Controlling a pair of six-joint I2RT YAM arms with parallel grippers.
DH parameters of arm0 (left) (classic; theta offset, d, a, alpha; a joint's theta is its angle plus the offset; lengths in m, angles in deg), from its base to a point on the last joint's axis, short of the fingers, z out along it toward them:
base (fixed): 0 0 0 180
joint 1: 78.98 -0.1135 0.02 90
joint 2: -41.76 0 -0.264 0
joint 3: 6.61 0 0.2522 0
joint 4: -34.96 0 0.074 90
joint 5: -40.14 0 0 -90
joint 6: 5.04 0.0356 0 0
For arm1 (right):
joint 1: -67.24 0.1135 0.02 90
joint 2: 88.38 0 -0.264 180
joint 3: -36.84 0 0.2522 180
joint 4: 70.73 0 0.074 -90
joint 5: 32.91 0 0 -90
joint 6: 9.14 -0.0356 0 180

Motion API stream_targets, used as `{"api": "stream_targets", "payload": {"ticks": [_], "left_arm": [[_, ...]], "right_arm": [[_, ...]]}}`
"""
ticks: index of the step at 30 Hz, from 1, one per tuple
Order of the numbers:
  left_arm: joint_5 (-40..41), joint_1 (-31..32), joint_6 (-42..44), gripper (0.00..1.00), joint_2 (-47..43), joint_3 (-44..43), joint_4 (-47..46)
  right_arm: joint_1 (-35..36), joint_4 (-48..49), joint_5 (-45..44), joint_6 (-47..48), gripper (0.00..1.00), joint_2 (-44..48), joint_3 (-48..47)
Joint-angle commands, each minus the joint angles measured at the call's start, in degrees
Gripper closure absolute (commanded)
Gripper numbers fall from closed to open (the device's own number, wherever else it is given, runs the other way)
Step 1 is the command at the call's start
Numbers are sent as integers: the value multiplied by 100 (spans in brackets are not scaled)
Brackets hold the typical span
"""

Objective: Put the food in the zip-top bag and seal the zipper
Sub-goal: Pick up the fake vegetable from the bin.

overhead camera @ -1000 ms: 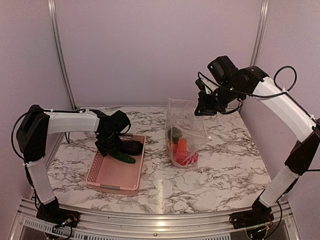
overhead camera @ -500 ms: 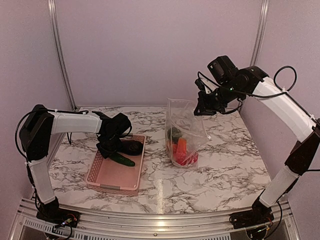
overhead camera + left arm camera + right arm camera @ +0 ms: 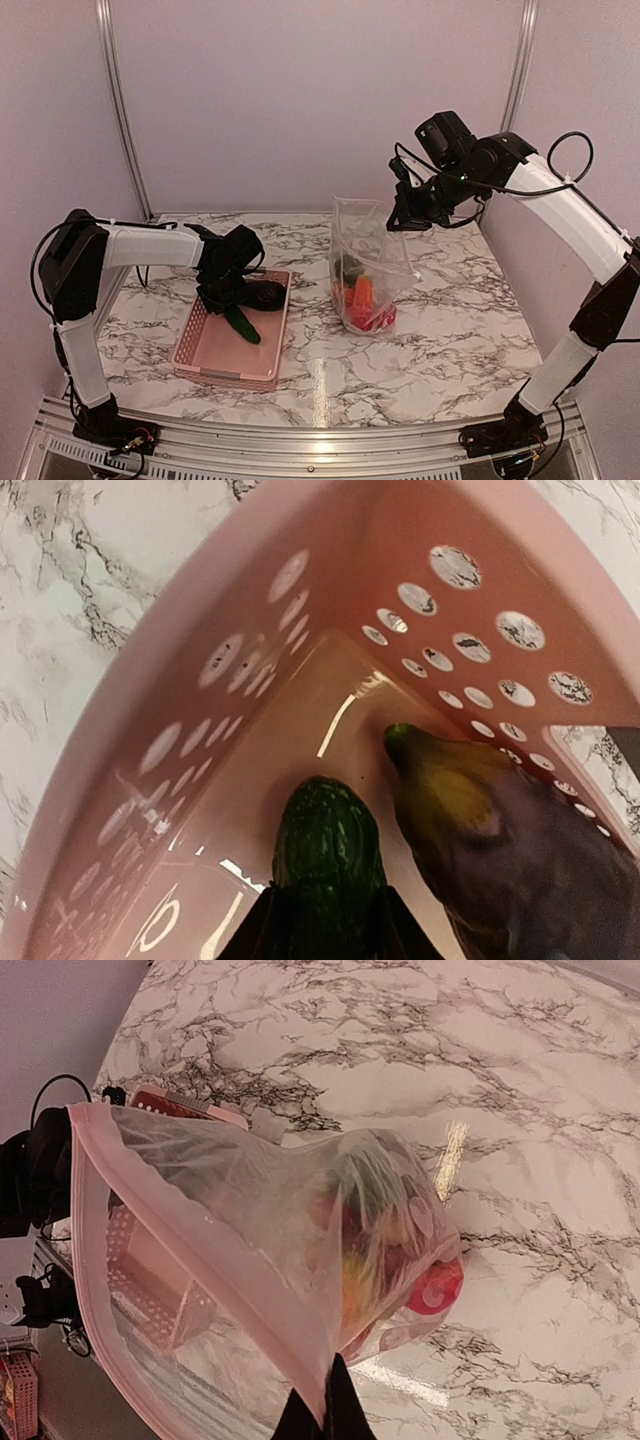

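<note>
Cucumber [image 3: 328,845] (bumpy green toy) clamped in left end effector [image 3: 325,925], low centre of frame, inside pink perforated plastic basket [image 3: 200,710]; dark purple toy eggplant [image 3: 500,860] just right of it. Right end effector [image 3: 322,1415] closed, pinching large clear crinkly zip-top bag [image 3: 240,1200] by its pale pink zipper strip [image 3: 205,1260]; bag upright mid-frame on marble counter [image 3: 450,310], red-orange food [image 3: 365,300] inside.

I find nothing to read in my views. The pink basket [image 3: 330,590], cucumber [image 3: 328,860], zip-top bag [image 3: 230,1210] and marble table [image 3: 560,1110] bear no letters or numbers.

cucumber [image 3: 328,860], eggplant [image 3: 520,865] cut off, btm edge.
</note>
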Motion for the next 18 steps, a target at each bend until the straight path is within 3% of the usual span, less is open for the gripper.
{"api": "stream_targets", "payload": {"ticks": [1, 10, 18], "left_arm": [[-92, -16, 187, 76, -191, 206, 38], [425, 130, 998, 83, -1044, -189, 612], [1650, 656, 2178, 87, -1389, -1495, 855]], "right_arm": [[43, 91, 5, -25, 100, 154, 31], [42, 230, 38, -63, 100, 348, 261], [45, 51, 109, 13, 100, 184, -134]]}}
